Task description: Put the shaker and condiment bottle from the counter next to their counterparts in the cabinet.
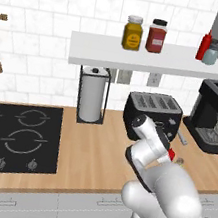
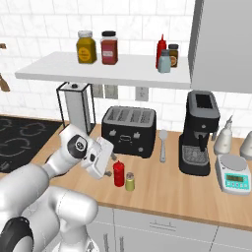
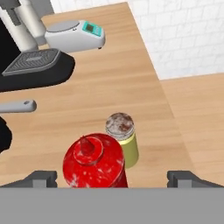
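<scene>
The condiment bottle, a small red squeeze bottle, stands on the wood counter with the yellow-green shaker right beside it. My gripper is open just short of the bottle, its fingertips spread wide to either side. From the right base view, the gripper sits close to the left of the bottle and shaker. On the white cabinet shelf stand the counterparts, a red bottle and a grey-blue shaker.
A black toaster, a spoon and a coffee machine stand behind the bottle. A scale is at the right. A paper towel holder and cooktop lie left. Two jars stand on the shelf.
</scene>
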Available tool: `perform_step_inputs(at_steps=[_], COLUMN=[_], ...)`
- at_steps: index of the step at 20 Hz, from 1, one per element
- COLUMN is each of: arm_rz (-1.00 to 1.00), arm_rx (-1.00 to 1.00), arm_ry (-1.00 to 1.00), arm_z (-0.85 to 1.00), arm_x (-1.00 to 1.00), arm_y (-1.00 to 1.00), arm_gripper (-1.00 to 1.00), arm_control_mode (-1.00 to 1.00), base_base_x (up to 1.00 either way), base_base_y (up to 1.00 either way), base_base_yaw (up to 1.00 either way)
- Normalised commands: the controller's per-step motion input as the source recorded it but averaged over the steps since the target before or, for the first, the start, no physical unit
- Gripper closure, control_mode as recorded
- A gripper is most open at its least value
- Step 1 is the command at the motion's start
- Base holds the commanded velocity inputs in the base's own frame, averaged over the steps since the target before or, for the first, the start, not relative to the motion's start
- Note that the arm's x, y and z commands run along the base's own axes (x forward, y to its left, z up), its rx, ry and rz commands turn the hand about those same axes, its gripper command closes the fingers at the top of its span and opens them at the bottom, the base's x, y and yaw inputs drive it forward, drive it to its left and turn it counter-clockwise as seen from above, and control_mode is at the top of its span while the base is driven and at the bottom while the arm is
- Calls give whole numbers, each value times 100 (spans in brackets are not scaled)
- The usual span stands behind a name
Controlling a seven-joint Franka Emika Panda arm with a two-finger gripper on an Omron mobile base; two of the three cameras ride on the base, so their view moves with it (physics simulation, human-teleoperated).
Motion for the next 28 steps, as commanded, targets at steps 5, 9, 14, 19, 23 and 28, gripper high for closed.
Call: perform_step_inputs(at_steps=[5, 9, 14, 19, 23, 28], arm_rz=[0, 0, 0, 0, 0, 0], arm_rx=[0, 0, 0, 0, 0, 0], arm_ry=[0, 0, 0, 0, 1, 1], arm_z=[-18, -19, -18, -23, -23, -20], arm_x=[0, 0, 0, 0, 0, 0], arm_y=[-6, -9, -15, -10, -1, -2], arm_gripper=[-100, -100, -100, 100, 100, 100], arm_control_mode=[-100, -100, -100, -100, -100, -100], base_base_x=[0, 0, 0, 0, 0, 0], base_base_y=[0, 0, 0, 0, 0, 0], base_base_yaw=[0, 0, 0, 0, 0, 0])
